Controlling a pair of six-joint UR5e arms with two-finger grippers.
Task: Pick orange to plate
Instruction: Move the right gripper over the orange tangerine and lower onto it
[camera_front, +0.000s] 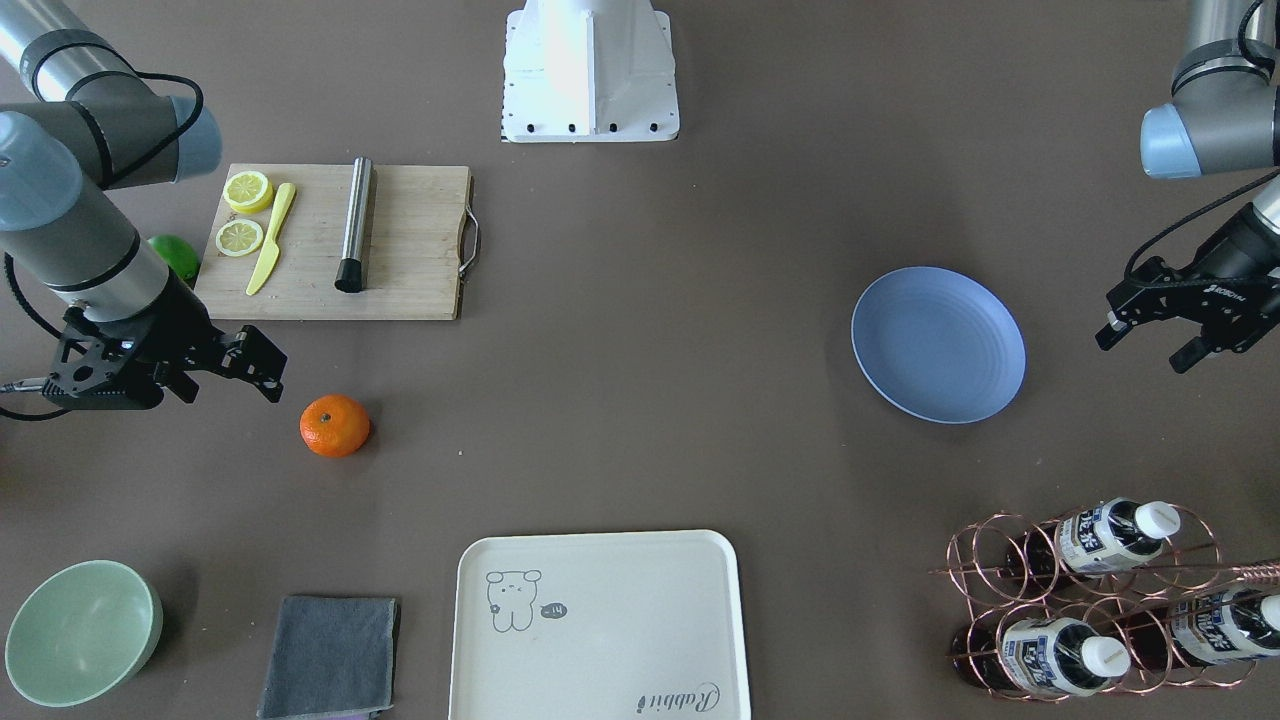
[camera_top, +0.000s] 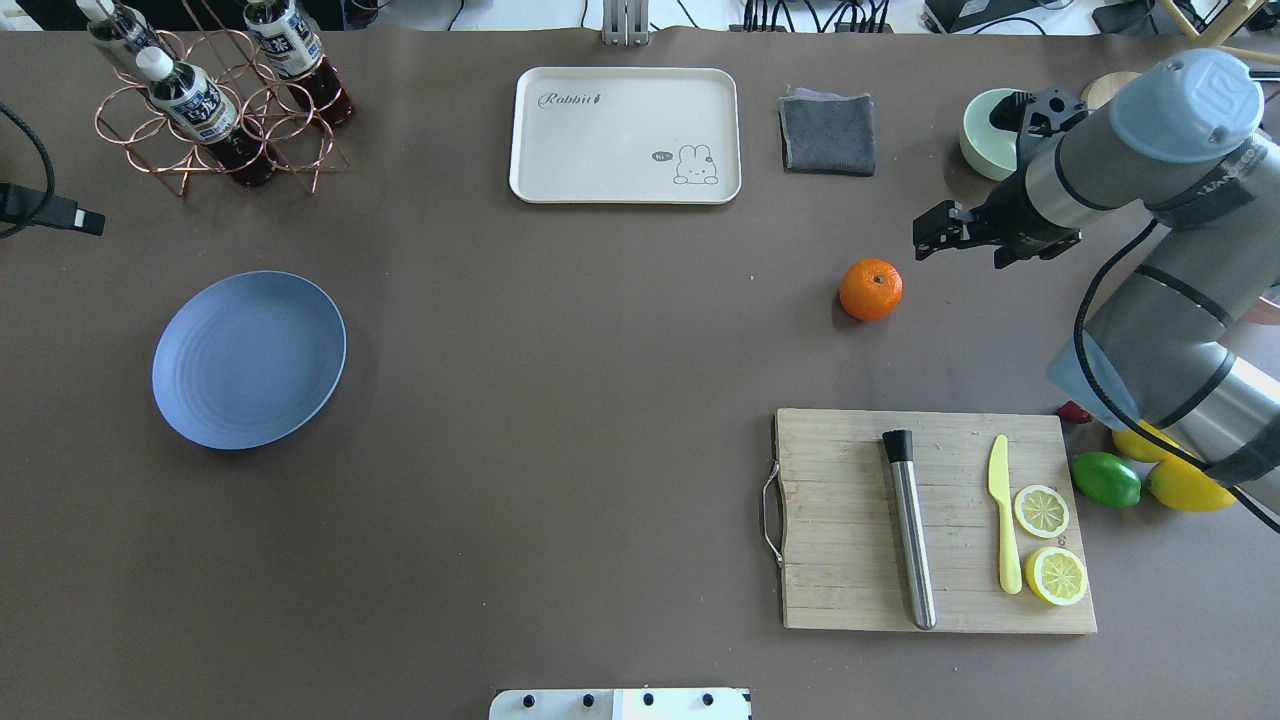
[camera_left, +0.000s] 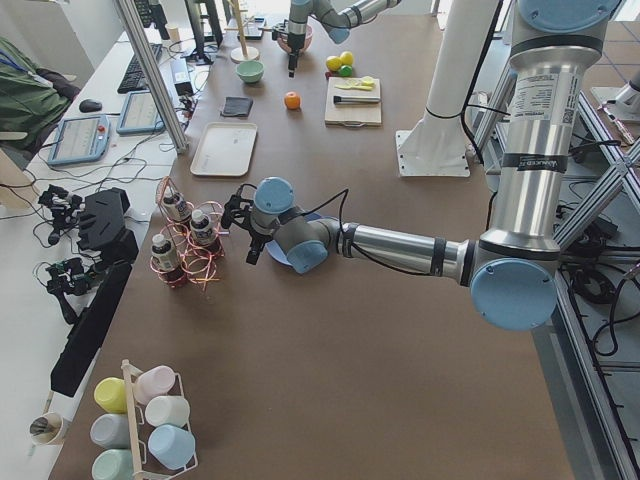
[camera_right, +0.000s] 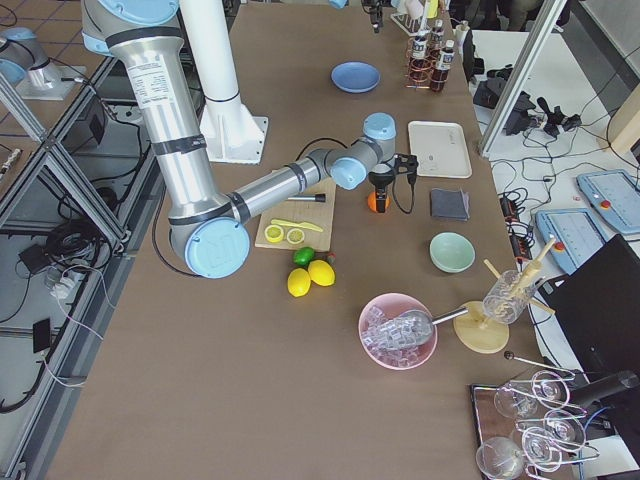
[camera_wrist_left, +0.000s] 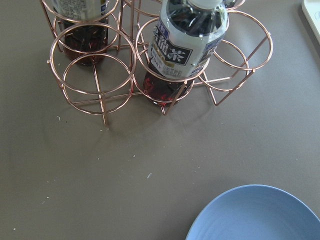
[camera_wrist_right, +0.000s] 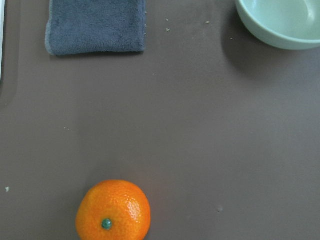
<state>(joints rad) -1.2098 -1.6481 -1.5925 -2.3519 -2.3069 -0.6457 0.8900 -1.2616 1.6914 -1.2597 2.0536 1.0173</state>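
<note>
The orange (camera_front: 335, 426) lies on the brown table between the cutting board and the grey cloth; it also shows as the orange (camera_top: 870, 289) from overhead and the orange (camera_wrist_right: 113, 210) low in the right wrist view. My right gripper (camera_front: 232, 395) hovers open just beside it, toward the bowl side, holding nothing. The blue-lavender plate (camera_front: 938, 344), plate (camera_top: 249, 359), sits bare far across the table. My left gripper (camera_front: 1142, 355) hangs open beyond the plate's outer edge, near the bottle rack. Part of the plate shows in the left wrist view.
A wooden cutting board (camera_top: 850, 520) carries a steel rod, a yellow knife and lemon slices; a lime (camera_top: 1106, 479) and lemons lie beside it. Cream tray (camera_top: 625, 135), grey cloth (camera_top: 827, 133), mint bowl (camera_front: 82, 632) and copper bottle rack (camera_front: 1090, 600) line the far edge.
</note>
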